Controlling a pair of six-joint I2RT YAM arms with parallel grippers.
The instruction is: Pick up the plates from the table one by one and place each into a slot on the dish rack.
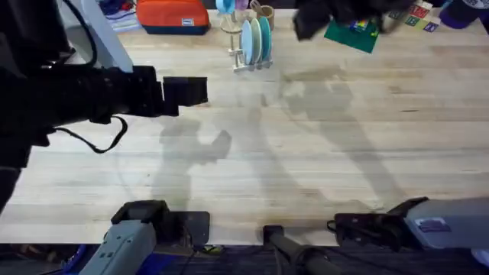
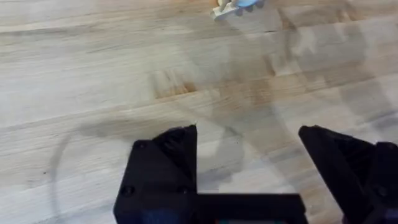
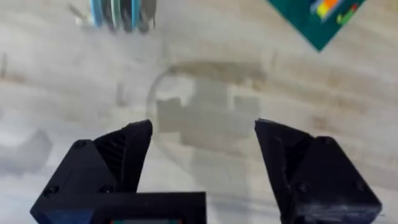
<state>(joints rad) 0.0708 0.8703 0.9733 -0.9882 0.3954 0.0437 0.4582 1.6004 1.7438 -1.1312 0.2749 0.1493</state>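
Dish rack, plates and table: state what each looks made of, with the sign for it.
Dish rack: pale unpainted wood, judging by its light tan upright pegs. Plates standing in it: smooth, evenly coloured blue and turquoise discs, probably plastic, though glazed ceramic cannot be ruled out. Table: light wood planks with a matte finish, shown by the grain lines and seams.

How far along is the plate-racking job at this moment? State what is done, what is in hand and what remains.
Done: the plates stand on edge in the dish rack at the far side of the table. In hand: nothing; the left end effector and the right end effector are both open over bare wood. Left: no loose plate is visible on the table, so the job looks finished.
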